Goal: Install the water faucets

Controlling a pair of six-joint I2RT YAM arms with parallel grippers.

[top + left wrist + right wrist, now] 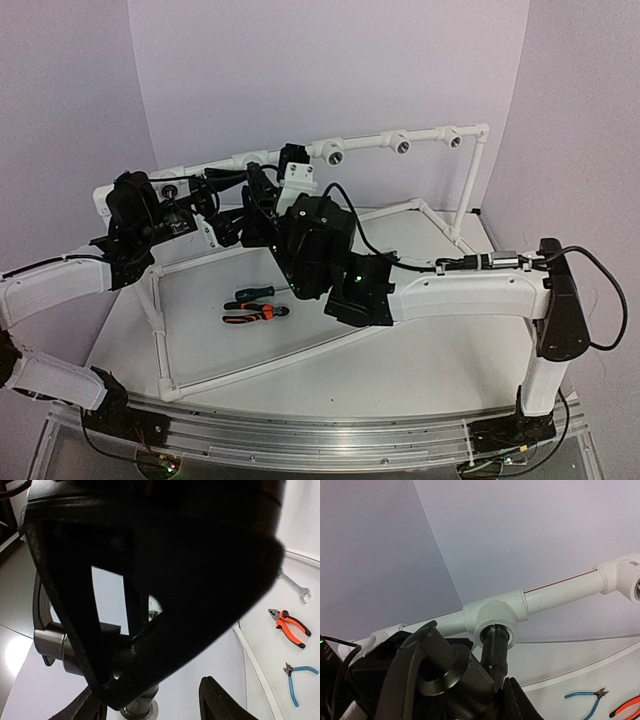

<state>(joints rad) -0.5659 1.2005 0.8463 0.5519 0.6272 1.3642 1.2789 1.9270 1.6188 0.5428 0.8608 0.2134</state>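
Note:
In the right wrist view the dark grey faucet (470, 675) stands with its threaded end in the round opening of a white tee fitting (495, 615). Its round spout points toward the camera. My right gripper (485, 702) is shut on the faucet body, one finger (520, 702) pressed against its right side. In the left wrist view the faucet stem (141, 706) enters a white fitting, and a black arm part hides most of that frame. My left gripper (150, 709) is open, its fingers (220, 702) wide on either side of the stem. From above, both grippers (258, 205) (190, 210) crowd the pipe's left end.
The white pipe frame (470, 190) rings the table, with open tees (333, 153) (402, 143) (452, 138) along the raised back rail. A green-handled screwdriver (255, 292) and orange pliers (255, 314) lie inside the frame. A wrench (295, 585) and blue cutters (297, 680) lie nearby.

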